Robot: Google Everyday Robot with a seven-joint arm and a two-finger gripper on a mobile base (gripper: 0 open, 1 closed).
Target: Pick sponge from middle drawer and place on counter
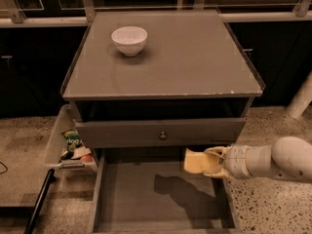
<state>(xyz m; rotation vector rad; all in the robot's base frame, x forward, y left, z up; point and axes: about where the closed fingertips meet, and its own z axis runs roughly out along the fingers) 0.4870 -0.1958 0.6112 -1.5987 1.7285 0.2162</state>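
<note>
My gripper (210, 163) comes in from the right on a white arm and is shut on the pale-yellow sponge (196, 162). It holds the sponge in the air above the open middle drawer (146, 199), near the drawer's right rear and just below the grey drawer front with the knob (162, 136). The sponge's shadow lies on the drawer's bare floor. The counter (185, 57) is the flat grey top above.
A white bowl (129, 40) stands at the counter's back left. A pale bin (68, 145) with snack packets hangs at the cabinet's left side. A dark pole (39, 201) leans at lower left. A white post (301, 99) stands at the right.
</note>
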